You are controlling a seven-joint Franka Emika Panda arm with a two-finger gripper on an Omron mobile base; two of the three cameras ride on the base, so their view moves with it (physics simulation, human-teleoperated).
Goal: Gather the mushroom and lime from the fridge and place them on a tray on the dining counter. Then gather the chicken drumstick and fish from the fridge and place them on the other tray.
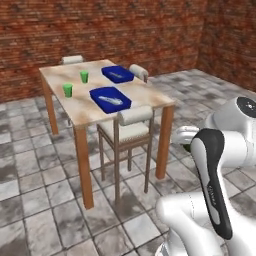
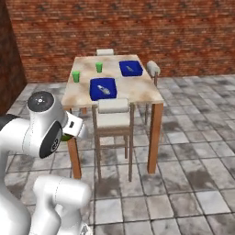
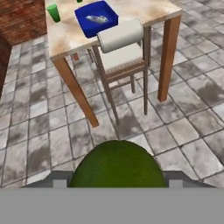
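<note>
Gripper (image 3: pixel 117 186): jaws clamped on lime (image 3: pixel 117 165), carried above floor. Counter (image 3: pixel 65 37) ahead, beyond chair (image 3: pixel 122 52). Near tray (image 3: pixel 97 19) straight ahead on counter; other tray (image 1: pixel 118 74) farther back.

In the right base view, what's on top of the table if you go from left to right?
Green cup → second green cup → near blue tray → far blue tray, all on the dining counter.
</note>
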